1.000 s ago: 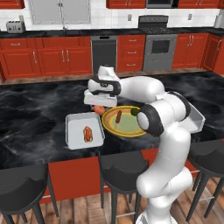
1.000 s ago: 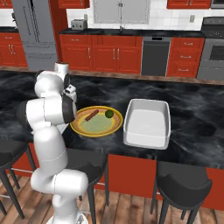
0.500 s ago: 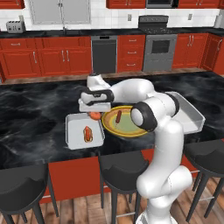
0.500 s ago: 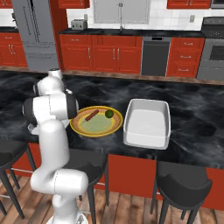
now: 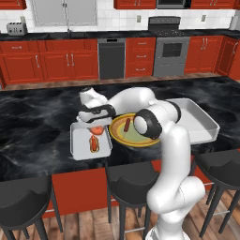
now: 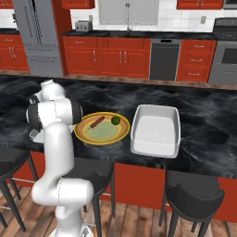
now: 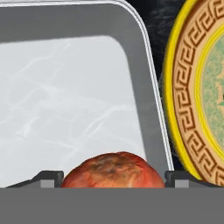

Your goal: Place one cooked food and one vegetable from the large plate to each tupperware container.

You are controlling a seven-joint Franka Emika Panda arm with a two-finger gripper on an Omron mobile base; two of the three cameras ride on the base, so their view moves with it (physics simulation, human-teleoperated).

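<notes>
My gripper [image 5: 95, 125] hangs low over the small tupperware tray [image 5: 77, 143], shut on a red tomato [image 5: 96, 130]. In the hand view the tomato [image 7: 113, 169] sits between both dark fingertips [image 7: 48, 177], above the tray's pale floor [image 7: 65, 100]. A reddish-orange cooked piece [image 5: 94, 144] lies in the small tray. To its right the large plate [image 5: 118, 136] with its golden-yellow rim holds a brown sausage [image 5: 127, 124]. The right base view shows the large plate [image 6: 85, 134] with the sausage [image 6: 97, 122] and a green vegetable [image 6: 115, 120]. The larger tray [image 5: 197, 123] stands right of the plate.
Everything rests on a black marble island counter [image 5: 37, 131], with dark bar stools [image 5: 23, 197] along its near edge. My own white arm [image 6: 53, 113] blocks the small tray in the right base view. The plate's rim [image 7: 192, 87] lies close beside the small tray's edge.
The arm has swung left from over the large plate to above the small tray, carrying the tomato. Plate, trays and sausage have stayed put.
</notes>
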